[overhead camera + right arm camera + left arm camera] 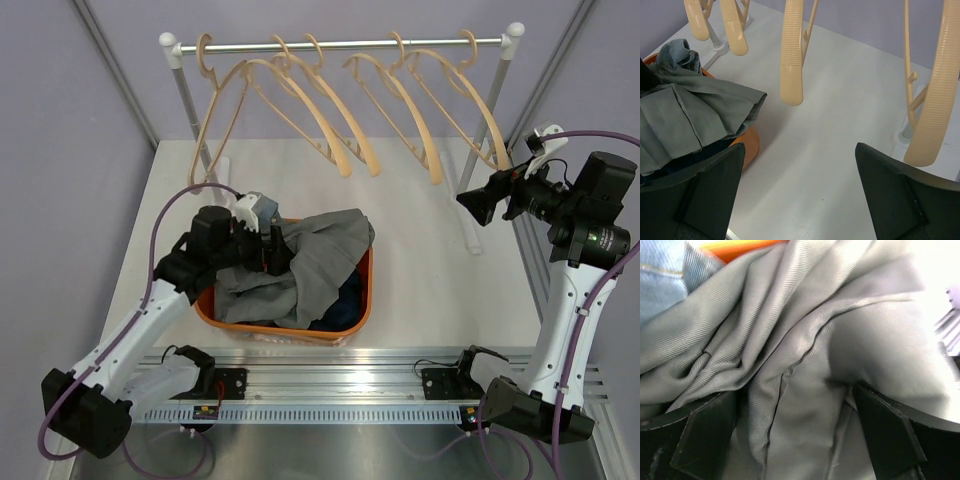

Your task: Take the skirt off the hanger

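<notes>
The grey skirt (325,255) lies crumpled in the orange basket (300,330), off the hangers. My left gripper (275,250) is at the skirt's left side over the basket. In the left wrist view its jaws (795,440) stand wide apart with grey skirt cloth (805,340) bulging between them, not pinched. My right gripper (475,205) is open and empty, held high near the rack's right end. In the right wrist view it (800,200) hangs over bare white table, with the skirt (685,115) at the left.
Several bare beige hangers (350,110) hang on the rail (340,44) at the back; two (791,55) (935,100) hang close before the right gripper. Blue denim (660,285) lies in the basket beside the skirt. The rack's right post (490,150) stands by the right arm.
</notes>
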`<state>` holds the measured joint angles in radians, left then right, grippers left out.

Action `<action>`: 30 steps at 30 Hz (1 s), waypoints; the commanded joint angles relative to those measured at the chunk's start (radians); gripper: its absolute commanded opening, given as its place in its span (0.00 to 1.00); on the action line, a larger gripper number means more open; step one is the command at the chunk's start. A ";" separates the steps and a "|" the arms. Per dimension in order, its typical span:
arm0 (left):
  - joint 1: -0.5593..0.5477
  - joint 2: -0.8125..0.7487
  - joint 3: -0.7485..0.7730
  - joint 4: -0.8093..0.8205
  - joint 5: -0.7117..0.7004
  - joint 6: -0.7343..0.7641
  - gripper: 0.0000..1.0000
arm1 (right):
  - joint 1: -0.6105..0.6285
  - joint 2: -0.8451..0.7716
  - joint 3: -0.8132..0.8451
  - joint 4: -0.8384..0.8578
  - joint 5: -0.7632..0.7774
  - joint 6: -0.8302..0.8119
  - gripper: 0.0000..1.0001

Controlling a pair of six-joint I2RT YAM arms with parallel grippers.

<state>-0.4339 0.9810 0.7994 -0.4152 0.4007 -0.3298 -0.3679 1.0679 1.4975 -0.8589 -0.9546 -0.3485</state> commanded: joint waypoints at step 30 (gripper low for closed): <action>-0.075 0.073 0.610 0.087 -0.233 0.043 0.99 | -0.006 -0.057 0.015 0.107 0.683 0.405 0.99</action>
<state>-0.5076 1.0485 1.3857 -0.3935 0.2646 -0.3035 -0.3695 1.0355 1.5051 -0.7826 -0.3790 0.0021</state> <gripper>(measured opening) 0.987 0.993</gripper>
